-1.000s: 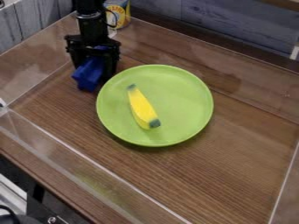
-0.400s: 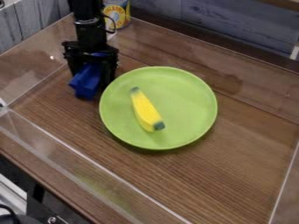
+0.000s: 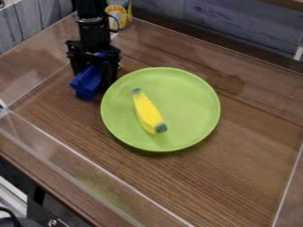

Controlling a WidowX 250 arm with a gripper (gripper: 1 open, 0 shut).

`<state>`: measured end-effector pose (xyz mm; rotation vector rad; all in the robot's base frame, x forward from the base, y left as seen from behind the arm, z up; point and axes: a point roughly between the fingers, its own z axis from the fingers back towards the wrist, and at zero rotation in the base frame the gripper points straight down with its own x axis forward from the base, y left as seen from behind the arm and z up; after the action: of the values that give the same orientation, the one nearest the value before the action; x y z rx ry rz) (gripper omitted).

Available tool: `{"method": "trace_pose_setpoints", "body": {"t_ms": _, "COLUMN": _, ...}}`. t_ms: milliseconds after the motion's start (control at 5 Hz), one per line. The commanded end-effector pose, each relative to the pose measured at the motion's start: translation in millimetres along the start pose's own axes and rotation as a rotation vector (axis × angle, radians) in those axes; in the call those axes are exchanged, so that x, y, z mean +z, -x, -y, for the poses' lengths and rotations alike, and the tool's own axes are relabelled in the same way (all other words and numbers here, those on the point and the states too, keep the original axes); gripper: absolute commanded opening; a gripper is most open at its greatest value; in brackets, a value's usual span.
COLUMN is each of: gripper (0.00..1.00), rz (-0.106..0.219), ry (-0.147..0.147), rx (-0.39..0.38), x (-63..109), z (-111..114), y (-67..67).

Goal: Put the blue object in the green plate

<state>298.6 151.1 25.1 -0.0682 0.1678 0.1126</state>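
The blue object (image 3: 87, 83) is a small royal-blue block lying on the wooden table just left of the green plate (image 3: 190, 93). My black gripper (image 3: 92, 69) stands straight over the block with its fingers down around its upper part. I cannot tell whether the fingers are pressed on it. The green plate is large, round and lime-green, in the middle of the view. A yellow banana-shaped object (image 3: 145, 111) lies on the plate.
Clear plastic walls (image 3: 30, 53) fence the wooden table on the left, front and right. A yellow and white object (image 3: 116, 16) stands behind the arm at the back. A dark blue-grey wall runs along the back.
Between one second ago and 0.4 s ago the gripper and block shifted slightly left and down, and the plate sits slightly further right. Since then the gripper has shifted slightly up and right.
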Motion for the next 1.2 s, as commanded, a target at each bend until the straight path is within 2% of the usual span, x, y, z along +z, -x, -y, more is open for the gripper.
{"method": "trace_pose_setpoints", "body": {"t_ms": 0, "gripper": 1.00, "rz": 0.062, "ry": -0.033, "rx": -0.073, "x": 32.7, "z": 7, "y": -0.1}}
{"method": "trace_pose_setpoints", "body": {"t_ms": 200, "gripper": 0.00, "rz": 0.061, "ry": -0.034, "rx": -0.083, "x": 33.1, "z": 6, "y": 1.4}}
{"method": "trace_pose_setpoints", "body": {"t_ms": 600, "gripper": 0.00, "rz": 0.080, "ry": -0.041, "rx": -0.047, "x": 57.6, "z": 1, "y": 0.7}}
{"method": "trace_pose_setpoints", "body": {"t_ms": 800, "gripper": 0.00, "rz": 0.100, "ry": -0.060, "rx": -0.112, "x": 76.9, "z": 7, "y": -1.3}}
{"method": "trace_pose_setpoints", "body": {"t_ms": 1000, "gripper": 0.00, "rz": 0.109, "ry": -0.062, "rx": -0.188, "x": 86.3, "z": 20, "y": -1.1}}
